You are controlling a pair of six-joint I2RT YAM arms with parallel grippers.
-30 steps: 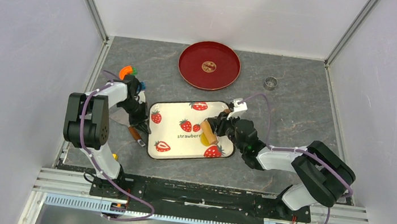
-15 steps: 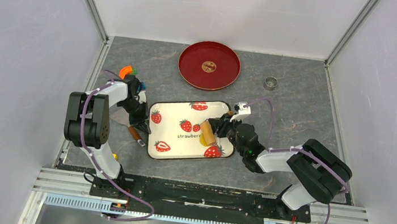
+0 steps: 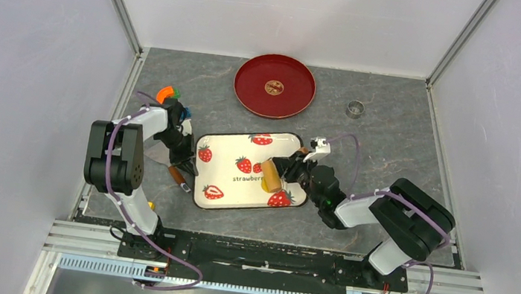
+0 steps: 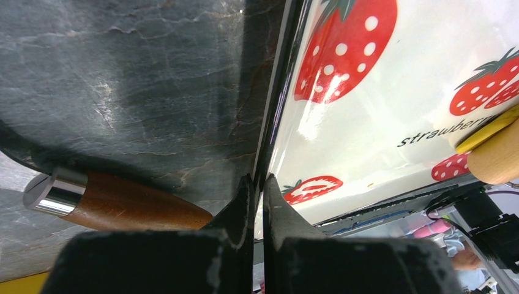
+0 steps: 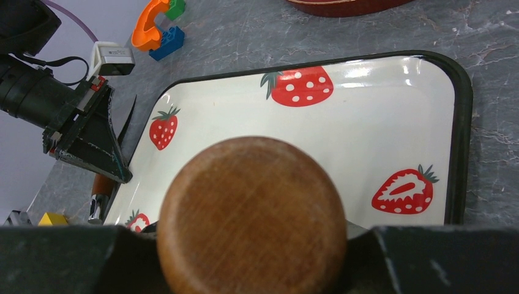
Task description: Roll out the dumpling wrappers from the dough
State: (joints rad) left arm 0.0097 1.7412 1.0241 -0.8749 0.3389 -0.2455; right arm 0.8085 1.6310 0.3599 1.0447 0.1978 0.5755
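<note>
With the left gripper (image 4: pixel 257 184) pinched shut on the strawberry tray (image 3: pixel 235 148)'s left rim to steady it, the right gripper (image 3: pixel 283 172), clamped around the wooden rolling pin (image 3: pixel 273 176), should press evenly across the yellow dough (image 3: pixel 267 186) lying toward the tray's near-right corner

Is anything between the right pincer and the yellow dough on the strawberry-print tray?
Only the wooden rolling pin that the right pincer grips; it lies on the yellow dough. Nothing else intervenes.
</note>
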